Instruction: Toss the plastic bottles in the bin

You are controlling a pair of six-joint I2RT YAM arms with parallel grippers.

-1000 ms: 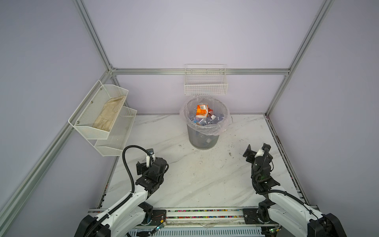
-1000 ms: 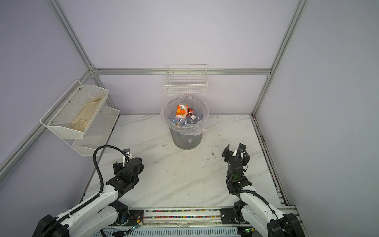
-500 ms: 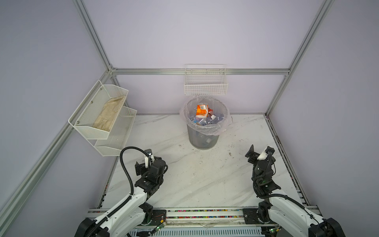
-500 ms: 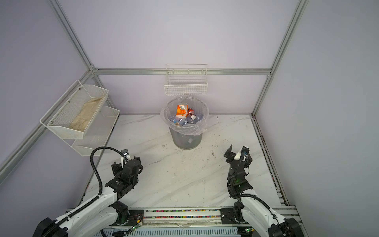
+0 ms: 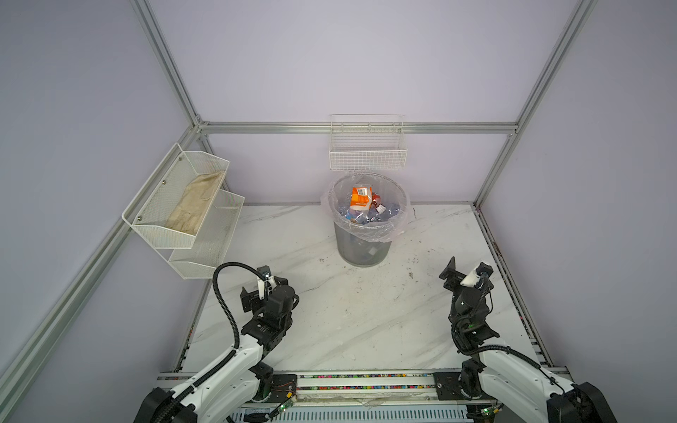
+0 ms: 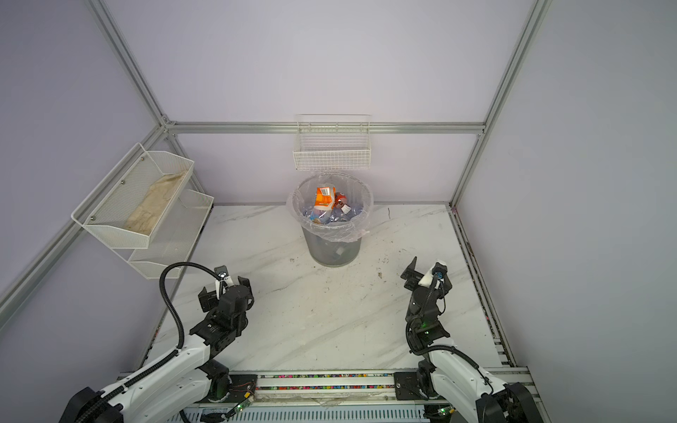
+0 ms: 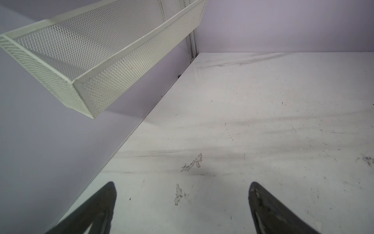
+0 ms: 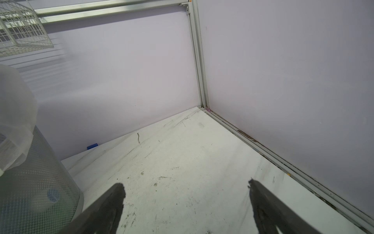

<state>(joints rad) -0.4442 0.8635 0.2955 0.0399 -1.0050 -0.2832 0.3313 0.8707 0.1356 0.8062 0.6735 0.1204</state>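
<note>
Standing spread wide with nothing between its fingers, the left gripper (image 7: 182, 186) hung over bare table (image 5: 366, 315) near the left wall (image 5: 73, 164), close to the lower mesh shelf (image 5: 205, 252) that jutted out above the table edge. The right gripper (image 8: 186, 184) was likewise spread and held nothing, near the table's right edge, where a metal rail (image 8: 283, 163) ran along the foot of the right wall (image 8: 293, 71). Between the two arms the middle of the table lay open in both top views, from the front rail (image 5: 366, 381) to the bin (image 5: 361, 252).

The bin stood at the back, mid-width, close to the back wall (image 5: 293, 175) and below the wire basket (image 5: 367, 155). Its clear liner (image 5: 401, 223) was folded over the rim. The bottles (image 5: 366, 216) lay heaped inside it, an orange-labelled one (image 5: 359, 199) on top; through the bin's mesh wall the right wrist view showed a blue cap (image 8: 53, 195) low inside. A small blue thing (image 8: 92, 146) lay on the table at the foot of the back wall, behind the bin; what it was could not be told.

The top was white with grey veins, scuffed with dark marks, most in front of the bin and to its right. The three walls were lilac panels in aluminium framing (image 5: 359, 127). The upper mesh shelf (image 5: 155, 190) on the left wall held a beige cloth (image 5: 194, 205).
</note>
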